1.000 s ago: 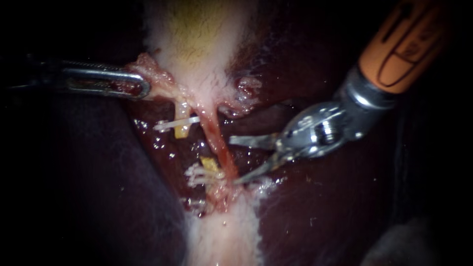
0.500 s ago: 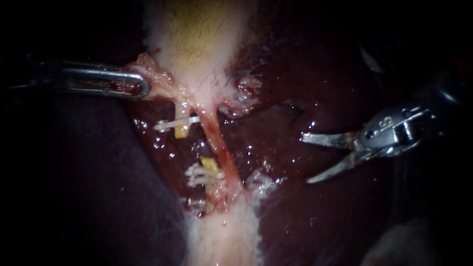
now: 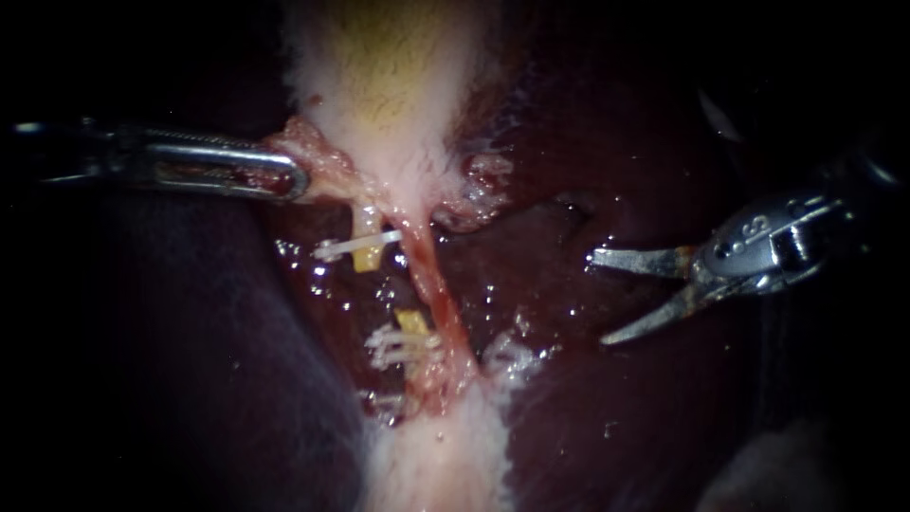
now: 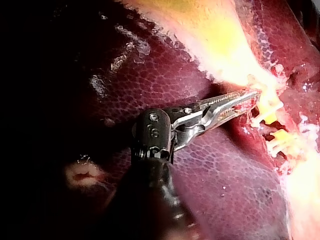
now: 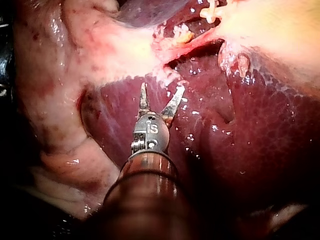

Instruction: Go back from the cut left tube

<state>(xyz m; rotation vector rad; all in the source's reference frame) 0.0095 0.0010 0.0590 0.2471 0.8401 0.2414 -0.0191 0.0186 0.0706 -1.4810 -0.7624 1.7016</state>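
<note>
Steel, left instrument [image 3: 296,180]: shaft enters at the upper left of the endoscope view. Its jaws are clamped together on a pink tissue fold [image 3: 322,163] at the edge of the gallbladder [image 3: 379,85].

Yellow, cut left tube [image 3: 367,256]: centre of frame, in two parts with a gap between them. The upper stump [image 3: 364,223] is crossed by a white clip [image 3: 343,249]. The lower stump [image 3: 410,322] sits just above further white clips [image 3: 393,344].

Pink-red, right tube [image 3: 438,294]: intact, just right of the stumps, running down the centre.

Dark red, liver [image 3: 588,408]: wet, bare surface across the lower right.

Steel, right instrument [image 3: 600,298]: shaft enters from the right edge. Its two blades stand apart and hold nothing. They lie over bare liver, well apart from both tubes.

Step in hand, as judged: the retreat from the cut, seemingly far along, since open liver lies between the blades and the stumps.

Next move, as judged: draw the right instrument back along its own shaft toward the right edge, with the blade tips lifted off the liver. The left instrument's hold should go undisturbed.
</note>
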